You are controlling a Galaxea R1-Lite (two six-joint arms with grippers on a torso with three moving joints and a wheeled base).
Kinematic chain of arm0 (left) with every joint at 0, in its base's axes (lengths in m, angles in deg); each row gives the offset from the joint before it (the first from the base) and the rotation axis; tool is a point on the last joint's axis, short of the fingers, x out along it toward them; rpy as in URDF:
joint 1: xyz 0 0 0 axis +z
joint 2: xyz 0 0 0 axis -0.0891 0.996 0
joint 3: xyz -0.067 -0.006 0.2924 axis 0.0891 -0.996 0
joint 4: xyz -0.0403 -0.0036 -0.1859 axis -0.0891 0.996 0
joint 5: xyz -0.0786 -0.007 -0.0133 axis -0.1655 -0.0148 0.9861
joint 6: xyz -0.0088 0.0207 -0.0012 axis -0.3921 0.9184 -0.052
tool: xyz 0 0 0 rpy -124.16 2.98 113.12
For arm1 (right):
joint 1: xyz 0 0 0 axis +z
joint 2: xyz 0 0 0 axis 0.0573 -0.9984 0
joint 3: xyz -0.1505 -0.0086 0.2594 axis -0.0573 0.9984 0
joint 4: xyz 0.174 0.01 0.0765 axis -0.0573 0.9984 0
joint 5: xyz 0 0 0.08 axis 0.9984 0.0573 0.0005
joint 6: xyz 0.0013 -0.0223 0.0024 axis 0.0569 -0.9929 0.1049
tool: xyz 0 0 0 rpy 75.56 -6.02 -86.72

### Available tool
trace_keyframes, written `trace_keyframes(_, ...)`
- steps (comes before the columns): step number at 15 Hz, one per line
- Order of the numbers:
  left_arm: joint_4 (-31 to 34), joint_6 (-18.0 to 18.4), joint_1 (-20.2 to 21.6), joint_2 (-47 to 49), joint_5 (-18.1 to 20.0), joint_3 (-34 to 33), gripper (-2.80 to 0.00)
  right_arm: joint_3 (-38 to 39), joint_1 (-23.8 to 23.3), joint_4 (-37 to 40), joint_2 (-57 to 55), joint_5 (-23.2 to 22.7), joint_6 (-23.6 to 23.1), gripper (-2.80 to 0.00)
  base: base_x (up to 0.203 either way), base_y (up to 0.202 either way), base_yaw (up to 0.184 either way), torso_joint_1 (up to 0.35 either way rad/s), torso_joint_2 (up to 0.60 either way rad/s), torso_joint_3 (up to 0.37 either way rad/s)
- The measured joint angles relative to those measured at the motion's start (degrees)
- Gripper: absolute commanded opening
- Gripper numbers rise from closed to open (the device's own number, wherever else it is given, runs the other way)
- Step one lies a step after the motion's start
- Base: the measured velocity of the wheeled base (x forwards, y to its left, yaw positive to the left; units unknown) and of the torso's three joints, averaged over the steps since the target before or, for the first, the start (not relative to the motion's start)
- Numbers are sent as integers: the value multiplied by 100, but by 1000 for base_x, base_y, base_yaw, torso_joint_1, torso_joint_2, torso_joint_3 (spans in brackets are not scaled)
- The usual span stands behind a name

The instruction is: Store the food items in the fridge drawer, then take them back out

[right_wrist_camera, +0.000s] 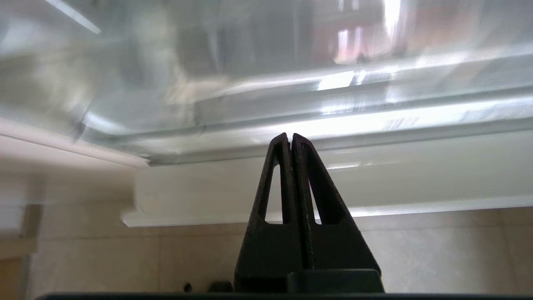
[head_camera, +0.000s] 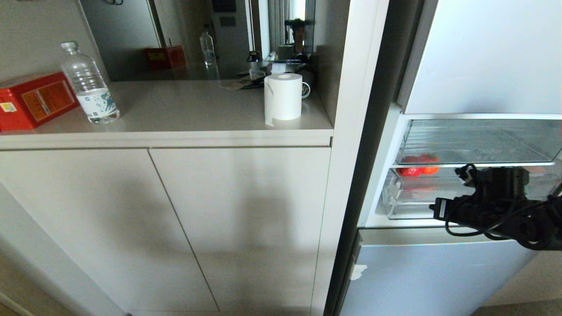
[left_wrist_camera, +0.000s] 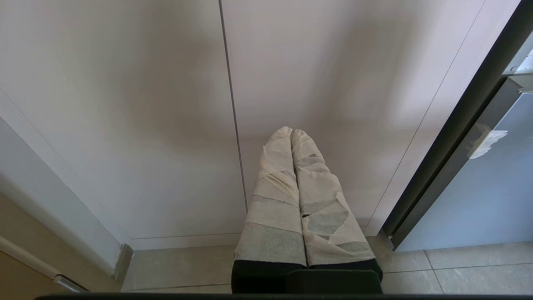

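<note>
Nosing our right gripper (right_wrist_camera: 290, 137), jaws pressed together and empty, toward the clear fridge drawer (head_camera: 410, 206), we risk skidding off its slick front lip. Both food items (head_camera: 418, 166) sit at its far left. Our left gripper (left_wrist_camera: 291, 133), closed, hangs by the cabinet.

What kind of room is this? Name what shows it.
Probably a home kitchen: an open fridge with a clear drawer holding red and orange food, beside a counter over cabinets, with a paper roll.
</note>
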Motion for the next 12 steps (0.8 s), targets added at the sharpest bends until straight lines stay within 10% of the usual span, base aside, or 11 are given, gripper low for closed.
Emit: trace_keyframes(12,0,1,0,0,1,0,-280,3376,-538,-18,3625,60,-426,-280,0,0,0,0,0,0)
